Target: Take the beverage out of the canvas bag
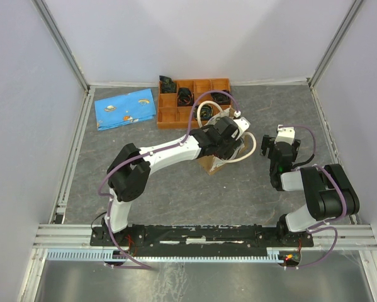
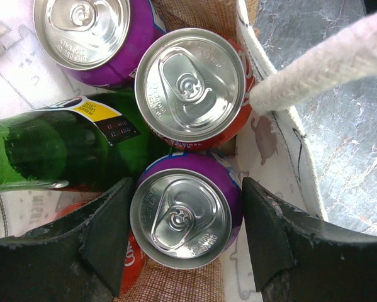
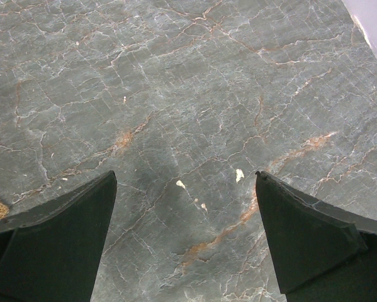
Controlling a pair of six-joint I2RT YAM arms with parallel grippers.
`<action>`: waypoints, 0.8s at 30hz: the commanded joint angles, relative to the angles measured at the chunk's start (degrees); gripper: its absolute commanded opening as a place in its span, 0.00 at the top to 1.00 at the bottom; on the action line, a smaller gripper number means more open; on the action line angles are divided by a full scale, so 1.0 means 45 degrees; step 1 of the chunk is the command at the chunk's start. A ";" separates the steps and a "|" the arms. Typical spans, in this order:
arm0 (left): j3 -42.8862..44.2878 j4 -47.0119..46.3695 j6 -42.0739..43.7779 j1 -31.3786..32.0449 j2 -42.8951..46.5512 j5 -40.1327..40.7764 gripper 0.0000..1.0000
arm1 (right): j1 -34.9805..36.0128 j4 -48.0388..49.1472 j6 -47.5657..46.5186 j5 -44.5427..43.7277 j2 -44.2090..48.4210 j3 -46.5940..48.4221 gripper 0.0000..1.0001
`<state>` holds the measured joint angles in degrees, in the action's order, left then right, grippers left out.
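Observation:
The canvas bag stands mid-table, its cream inner wall and a rope handle showing in the left wrist view. Inside stand a purple can, a red can, another purple can and a green bottle lying across. My left gripper reaches down into the bag, a finger pressed to each side of the near purple can. My right gripper hangs open over bare table to the right of the bag.
An orange compartment tray with dark items sits behind the bag. A blue flat packet lies at the back left. Another red can peeks from under my left finger. Enclosure walls ring the table.

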<state>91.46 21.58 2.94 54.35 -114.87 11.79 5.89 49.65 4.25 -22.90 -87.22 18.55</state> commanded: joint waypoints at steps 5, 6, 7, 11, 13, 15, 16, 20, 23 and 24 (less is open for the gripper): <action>-0.0030 0.1139 -0.0271 -0.0124 -0.0517 -0.0361 0.97 | -0.0024 0.0412 0.0071 0.0071 0.0121 0.0337 0.01; 0.0035 0.1173 -0.0232 -0.0124 -0.0434 -0.0273 0.97 | -0.0030 0.0415 0.0056 0.0069 0.0124 0.0333 0.01; 0.0148 0.1233 -0.0198 -0.0124 -0.0314 -0.0215 0.97 | -0.0038 0.0410 0.0069 0.0073 0.0110 0.0332 0.01; 0.0517 0.1135 0.0011 -0.0134 0.0380 -0.0177 0.97 | -0.0022 0.0412 0.0071 0.0074 0.0121 0.0332 0.01; 0.0724 0.1014 0.0111 -0.0125 0.0805 -0.0141 0.97 | -0.0027 0.0412 0.0071 0.0068 0.0119 0.0332 0.01; 0.1010 0.0861 0.0207 -0.0127 0.1269 -0.0078 0.97 | -0.0021 0.0419 0.0066 0.0069 0.0124 0.0332 0.01; 0.1158 0.0847 0.0275 -0.0129 0.1420 -0.0020 0.97 | -0.0032 0.0413 0.0070 0.0068 0.0124 0.0332 0.01; 0.1713 0.1005 0.0494 -0.0134 0.2019 0.0338 0.97 | -0.0026 0.0411 0.0071 0.0068 0.0115 0.0332 0.01; 0.2016 0.1196 0.0626 -0.0124 0.2462 0.0416 0.97 | -0.0022 0.0419 0.0061 0.0071 0.0107 0.0322 0.01; 0.2094 0.1251 0.0664 -0.0134 0.2590 0.0450 0.97 | -0.0030 0.0413 0.0065 0.0069 0.0117 0.0321 0.01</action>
<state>95.29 28.47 3.09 54.17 -111.31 11.51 5.89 49.67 4.25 -22.90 -87.22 18.55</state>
